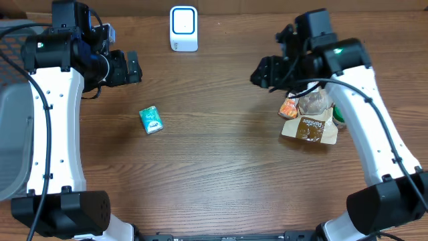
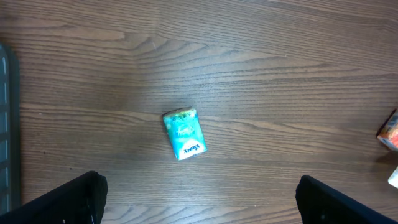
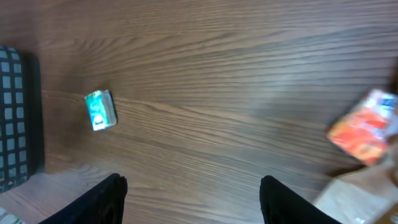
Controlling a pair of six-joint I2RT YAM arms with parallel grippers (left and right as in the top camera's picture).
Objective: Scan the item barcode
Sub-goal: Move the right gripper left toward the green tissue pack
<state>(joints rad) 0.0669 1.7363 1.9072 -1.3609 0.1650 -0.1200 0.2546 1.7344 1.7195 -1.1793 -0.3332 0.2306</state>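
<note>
- While I look over the desk (image 1: 221,174), the white scanner (image 1: 183,28) stands at its far edge. The teal tissue packet (image 1: 151,120) lies flat, nearer the arms and slightly to the scanner's left, with only bare wood between them.
- Well to the scanner's right lies a heap of snack bags (image 1: 313,122), an orange packet (image 1: 289,108) at its edge.
- My left hand (image 1: 134,67) hovers left of the scanner, fingers spread wide, holding nothing.
- My right hand (image 1: 257,72) hangs right of the scanner, above the desk near the heap, fingers apart and empty.
</note>
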